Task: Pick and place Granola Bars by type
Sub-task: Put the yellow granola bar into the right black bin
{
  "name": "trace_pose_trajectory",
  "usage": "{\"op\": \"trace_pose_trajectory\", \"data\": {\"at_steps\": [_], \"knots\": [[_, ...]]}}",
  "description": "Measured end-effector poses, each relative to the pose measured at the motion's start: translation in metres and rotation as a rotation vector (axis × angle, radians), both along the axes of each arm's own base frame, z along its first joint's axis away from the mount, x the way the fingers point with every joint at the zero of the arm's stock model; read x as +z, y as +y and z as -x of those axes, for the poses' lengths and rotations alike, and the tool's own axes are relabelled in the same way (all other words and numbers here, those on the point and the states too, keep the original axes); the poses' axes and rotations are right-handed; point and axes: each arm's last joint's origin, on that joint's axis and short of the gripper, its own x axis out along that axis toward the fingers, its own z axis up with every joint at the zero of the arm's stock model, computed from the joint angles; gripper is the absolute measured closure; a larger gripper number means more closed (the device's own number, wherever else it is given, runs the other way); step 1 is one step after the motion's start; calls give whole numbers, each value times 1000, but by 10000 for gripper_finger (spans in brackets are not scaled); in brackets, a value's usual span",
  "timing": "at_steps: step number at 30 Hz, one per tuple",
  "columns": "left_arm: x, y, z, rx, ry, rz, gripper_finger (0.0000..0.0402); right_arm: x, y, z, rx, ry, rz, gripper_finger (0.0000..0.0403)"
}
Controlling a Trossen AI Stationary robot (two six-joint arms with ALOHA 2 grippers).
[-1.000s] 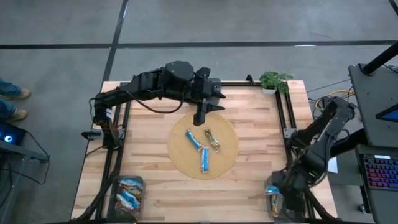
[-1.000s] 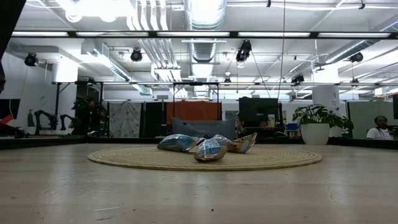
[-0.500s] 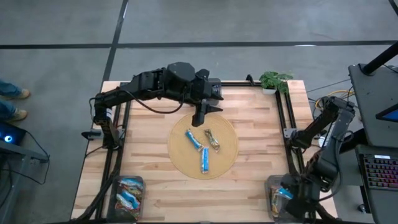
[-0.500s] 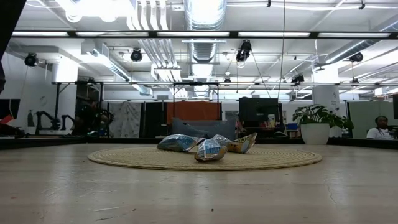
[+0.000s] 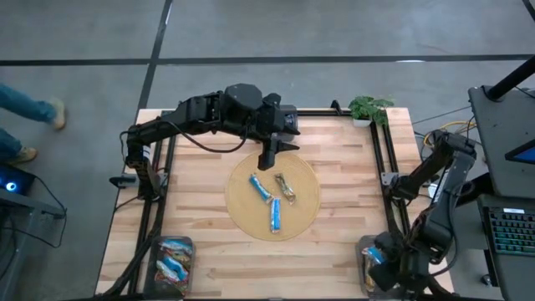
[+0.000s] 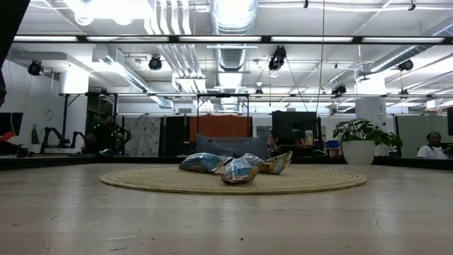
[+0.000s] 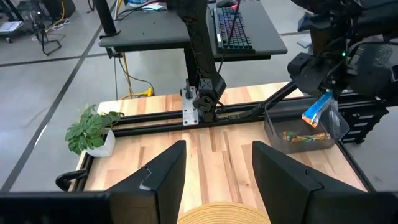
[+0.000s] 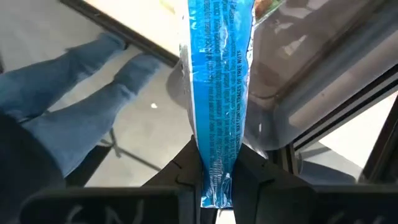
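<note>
So the right gripper (image 8: 214,180) was clamped tight on a shiny bright-blue foil granola bar (image 8: 214,81), hanging right over the translucent grey bin (image 5: 374,266) at the near right corner of the light wooden slatted table (image 5: 209,251). A second earlier that arm sat a bit further up the table edge; it had swung down over the bin by now, so the drop looked about ready. The matching clear bin (image 5: 170,261) at the near left corner already held several bars. Further in, three more foil bars (image 5: 272,197) lay on the round woven straw mat (image 5: 242,213), two blue-ish and one brownish. Past the mat, the left gripper (image 7: 214,177) hadn't budged, hovering with its fingers partly open and nothing in them. A small potted green plant (image 5: 366,109) sat at the far edge.
</note>
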Motion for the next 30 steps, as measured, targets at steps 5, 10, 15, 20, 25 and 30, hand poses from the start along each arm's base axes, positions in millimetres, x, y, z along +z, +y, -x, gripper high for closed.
{"op": "trace_pose_trajectory", "data": {"at_steps": [5, 10, 15, 20, 25, 30], "knots": [[0, 0, 0, 3, 3, 7, 235, -10, 7, -4, -3, 23, 31, 360], [0, 0, 0, 5, 4, 13, 235, -16, 11, -3, 1, 101, 40, 360], [-1, 0, 0, 9, 8, 24, 235, -25, 14, -2, 1, 219, 61, 360], [-1, 0, 0, 11, 14, 30, 235, -33, 18, -4, -2, 240, 92, 360], [-1, 0, 0, 11, 13, 31, 235, -36, 18, -4, -4, 259, 119, 358], [-2, 0, 1, 13, 18, 31, 235, -39, 19, -4, -13, 293, 127, 331]]}}
